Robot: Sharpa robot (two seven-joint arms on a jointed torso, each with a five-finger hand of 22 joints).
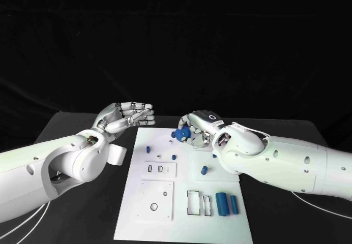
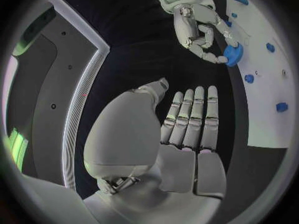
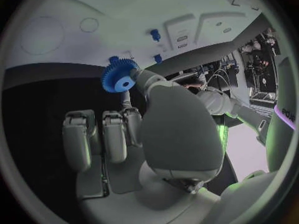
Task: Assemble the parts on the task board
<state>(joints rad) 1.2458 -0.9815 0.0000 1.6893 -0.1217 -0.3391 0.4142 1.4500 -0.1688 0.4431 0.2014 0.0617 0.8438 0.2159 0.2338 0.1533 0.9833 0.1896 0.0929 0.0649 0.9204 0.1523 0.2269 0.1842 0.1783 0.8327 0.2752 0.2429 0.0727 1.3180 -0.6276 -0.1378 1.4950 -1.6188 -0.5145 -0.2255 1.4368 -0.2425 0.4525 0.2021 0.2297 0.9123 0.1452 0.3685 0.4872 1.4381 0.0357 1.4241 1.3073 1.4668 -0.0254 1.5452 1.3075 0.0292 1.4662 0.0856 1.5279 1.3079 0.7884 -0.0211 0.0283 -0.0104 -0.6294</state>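
Note:
My right hand (image 1: 199, 128) hovers over the far end of the white task board (image 1: 183, 223) and pinches a blue gear (image 1: 180, 133) between thumb and fingertips. The right wrist view shows the gear (image 3: 119, 78) toothed, with a centre hole, above the board (image 3: 62, 15). The left wrist view shows the right hand (image 2: 199, 32) with the gear (image 2: 231, 54) at the board's edge. My left hand (image 1: 130, 116) floats just left of the board's far corner, holding nothing, its fingers (image 2: 190, 117) side by side and the thumb apart.
On the board stand small blue pegs (image 1: 148, 149) (image 1: 174, 157) (image 1: 204, 170). Two blue cylinders (image 1: 227, 204) lie at its near right beside rectangular slots (image 1: 193, 202). Two white plates (image 1: 155, 201) (image 1: 157, 168) sit on its left half. Black table (image 1: 81, 132) surrounds the board.

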